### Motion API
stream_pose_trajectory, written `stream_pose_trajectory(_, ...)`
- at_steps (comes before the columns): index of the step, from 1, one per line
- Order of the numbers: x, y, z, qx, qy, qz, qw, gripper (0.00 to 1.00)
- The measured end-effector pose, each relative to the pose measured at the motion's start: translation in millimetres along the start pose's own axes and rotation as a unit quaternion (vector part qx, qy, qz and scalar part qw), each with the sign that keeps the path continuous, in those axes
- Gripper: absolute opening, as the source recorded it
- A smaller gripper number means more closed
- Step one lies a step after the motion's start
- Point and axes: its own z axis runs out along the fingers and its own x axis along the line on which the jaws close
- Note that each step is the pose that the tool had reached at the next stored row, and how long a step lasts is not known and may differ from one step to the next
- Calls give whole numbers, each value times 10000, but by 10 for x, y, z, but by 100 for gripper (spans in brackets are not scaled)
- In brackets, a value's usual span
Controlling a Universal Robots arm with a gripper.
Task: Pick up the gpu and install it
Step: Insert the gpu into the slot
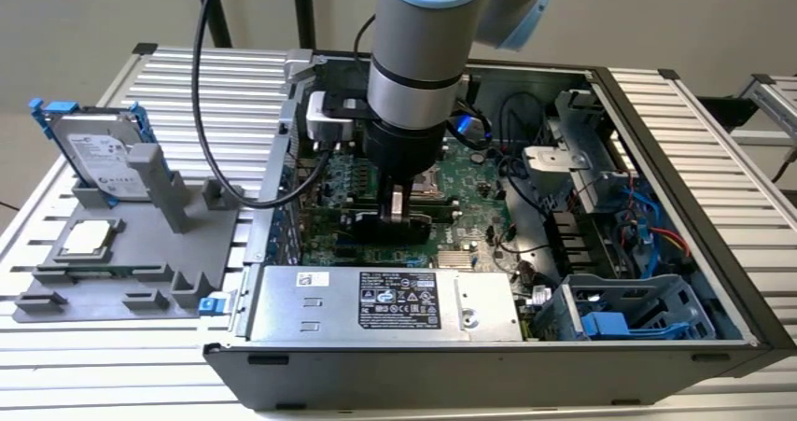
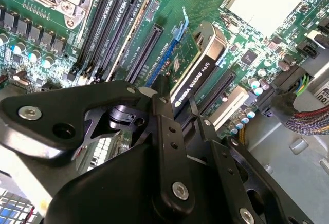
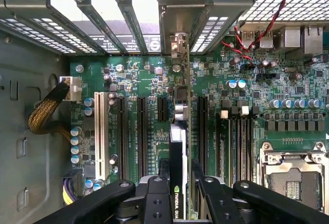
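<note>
The gpu (image 1: 384, 230) stands on edge inside the open computer case, low over the green motherboard (image 1: 480, 174). Its black shroud (image 2: 198, 64) faces one side, and its silver end bracket (image 3: 178, 44) reaches the slotted rear wall of the case. My gripper (image 1: 398, 206) comes straight down from above and is shut on the card's top edge, with one black finger (image 3: 157, 198) on each face. The card lines up with a long expansion slot that has a blue latch (image 2: 177, 29). Whether its edge sits fully in the slot is hidden.
Empty black slots (image 3: 141, 131) flank the card, and the CPU socket (image 3: 293, 178) and memory slots lie beside it. The power supply (image 1: 386, 304), a blue drive cage (image 1: 636, 314) and loose cables (image 1: 648, 216) crowd the case. A hard drive (image 1: 100, 150) stands on the grey fixture at the exterior view's left.
</note>
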Motion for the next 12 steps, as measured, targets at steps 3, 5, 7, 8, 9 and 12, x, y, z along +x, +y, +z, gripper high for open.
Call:
stream_pose_trajectory(3,-1,-1,6,3,-7,0,10000,100)
stream_pose_trajectory(5,-1,-1,5,2,-4,0,10000,100)
stream_pose_trajectory(7,0,0,1,0,0,0,10000,100)
stream_pose_trajectory(8,0,0,2,0,0,0,10000,100)
stream_pose_trajectory(9,0,0,1,0,0,0,10000,100)
stream_pose_trajectory(12,-1,4,-92,-1,0,1,10000,100)
